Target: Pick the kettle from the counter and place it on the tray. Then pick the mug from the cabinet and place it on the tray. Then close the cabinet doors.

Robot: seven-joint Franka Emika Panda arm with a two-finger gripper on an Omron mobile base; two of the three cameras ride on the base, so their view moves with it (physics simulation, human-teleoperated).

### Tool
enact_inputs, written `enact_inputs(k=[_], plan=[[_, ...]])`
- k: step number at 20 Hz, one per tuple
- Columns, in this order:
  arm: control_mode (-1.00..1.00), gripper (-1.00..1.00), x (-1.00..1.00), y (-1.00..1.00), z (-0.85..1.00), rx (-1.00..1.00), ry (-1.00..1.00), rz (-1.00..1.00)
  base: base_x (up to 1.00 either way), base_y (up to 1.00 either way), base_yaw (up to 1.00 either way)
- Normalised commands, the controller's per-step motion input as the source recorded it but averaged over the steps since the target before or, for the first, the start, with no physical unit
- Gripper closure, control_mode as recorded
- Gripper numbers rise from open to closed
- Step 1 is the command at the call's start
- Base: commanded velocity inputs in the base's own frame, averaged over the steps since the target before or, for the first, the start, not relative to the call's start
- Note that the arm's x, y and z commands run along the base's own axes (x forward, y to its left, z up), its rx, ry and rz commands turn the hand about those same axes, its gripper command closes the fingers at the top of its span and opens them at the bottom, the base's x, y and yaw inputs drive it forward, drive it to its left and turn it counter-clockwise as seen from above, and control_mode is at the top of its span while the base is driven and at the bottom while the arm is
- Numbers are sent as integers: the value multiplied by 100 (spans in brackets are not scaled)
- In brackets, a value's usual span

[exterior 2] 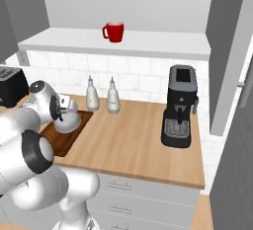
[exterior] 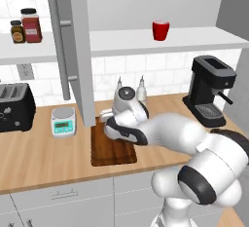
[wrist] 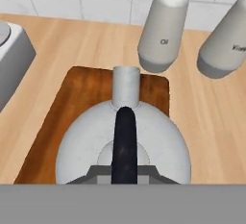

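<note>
Your kettle is a squat silver-grey dome with a short stubby spout pointing toward the tiled wall and a black arched handle running over its top. It is over the tray, the dark-brown board on the counter; you cannot tell whether its base rests on the board or hangs just above it. Your gripper is clamped shut on the kettle's black handle from above, jaws nearly together.

In the hand view, brown board shows on the left of the kettle and on both sides of the spout, so the kettle's body is inside the rim there. Two white bottles stand on the counter just past the tray's far right corner, near the spout. The small white-and-teal scale is just beside the tray's left edge.

The left cabinet door hangs open, its lower edge close above the tray's back-left corner. The red mug stands on the cabinet's white shelf, well apart from the arm. The black coffee machine is far along the counter to the right, with bare wood between it and the bottles.
</note>
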Motion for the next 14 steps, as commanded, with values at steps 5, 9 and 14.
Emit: enact_inputs(k=[5,9,14], plan=[[-100,100,32,25,-18,-6,0,2,0,0,0],[-100,100,31,18,-19,-6,1,3,0,0,0],[-100,100,36,3,-17,-3,0,4,0,0,0]])
